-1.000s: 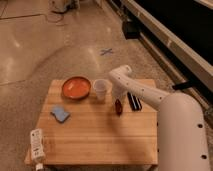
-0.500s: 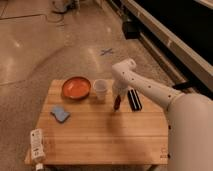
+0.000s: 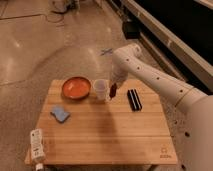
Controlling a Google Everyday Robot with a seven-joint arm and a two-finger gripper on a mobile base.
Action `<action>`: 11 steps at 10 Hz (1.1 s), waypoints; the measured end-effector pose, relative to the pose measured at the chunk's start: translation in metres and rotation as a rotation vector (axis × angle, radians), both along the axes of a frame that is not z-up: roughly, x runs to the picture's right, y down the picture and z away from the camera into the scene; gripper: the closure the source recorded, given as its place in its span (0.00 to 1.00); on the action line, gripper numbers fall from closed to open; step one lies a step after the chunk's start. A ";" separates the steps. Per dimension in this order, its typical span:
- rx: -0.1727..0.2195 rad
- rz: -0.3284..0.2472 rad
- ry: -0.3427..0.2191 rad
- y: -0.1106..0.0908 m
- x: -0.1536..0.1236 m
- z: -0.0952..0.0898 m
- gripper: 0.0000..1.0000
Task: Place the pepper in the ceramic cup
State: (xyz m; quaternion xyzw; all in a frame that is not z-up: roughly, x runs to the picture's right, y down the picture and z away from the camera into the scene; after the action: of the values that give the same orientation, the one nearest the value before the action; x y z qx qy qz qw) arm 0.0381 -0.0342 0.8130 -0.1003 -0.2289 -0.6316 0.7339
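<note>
The dark red pepper (image 3: 113, 92) hangs upright from my gripper (image 3: 114, 86), which is shut on its top end. It is held well above the wooden table (image 3: 105, 135), right beside the right side of the white ceramic cup (image 3: 100, 89). The cup stands upright near the table's back edge. The pepper's lower tip is about level with the cup's rim or higher, outside the cup. My white arm (image 3: 150, 75) reaches in from the right.
An orange bowl (image 3: 76, 87) sits left of the cup. A black-and-white striped block (image 3: 133, 99) lies right of the gripper. A blue sponge (image 3: 60, 113) lies at the left, and a white bottle (image 3: 36, 146) at the front left corner.
The gripper has lifted the pepper off the table and moved it slightly left and back, closer to the cup.
</note>
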 end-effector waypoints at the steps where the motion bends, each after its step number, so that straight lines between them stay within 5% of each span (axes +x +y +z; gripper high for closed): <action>1: 0.022 0.003 -0.020 -0.006 -0.010 -0.003 1.00; 11: 0.194 0.133 -0.036 -0.061 -0.048 0.037 1.00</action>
State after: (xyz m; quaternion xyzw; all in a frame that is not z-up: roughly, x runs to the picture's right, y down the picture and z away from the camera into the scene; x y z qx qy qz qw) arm -0.0101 -0.0949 0.8496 -0.0019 -0.1857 -0.6025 0.7762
